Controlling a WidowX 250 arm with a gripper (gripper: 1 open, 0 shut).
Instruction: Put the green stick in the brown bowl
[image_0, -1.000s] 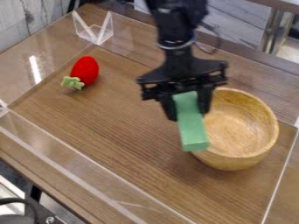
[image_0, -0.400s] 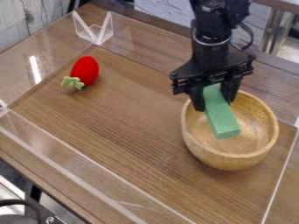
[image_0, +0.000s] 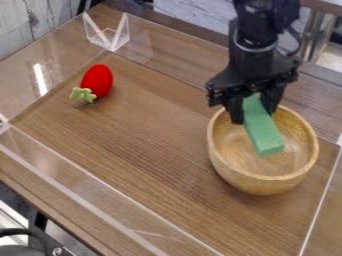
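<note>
The green stick (image_0: 263, 128) is a flat light-green block hanging at a slant over the brown bowl (image_0: 230, 171), its lower end down inside the bowl's hollow. My gripper (image_0: 250, 100) comes down from above and is shut on the stick's upper end, black fingers on either side of it. The bowl is round, light wood with a thick rim, resting on the wooden table at the right. Whether the stick's lower tip touches the bowl's floor I cannot tell.
A red strawberry (image_0: 95, 79) with green leaves lies at the left of the table. Clear plastic walls (image_0: 54, 170) ring the tabletop, and a clear folded stand (image_0: 107, 35) sits at the back left.
The gripper carried the green stick to the right, from beside the bowl's near-left rim to above the bowl's middle. The strawberry and bowl stayed put.
</note>
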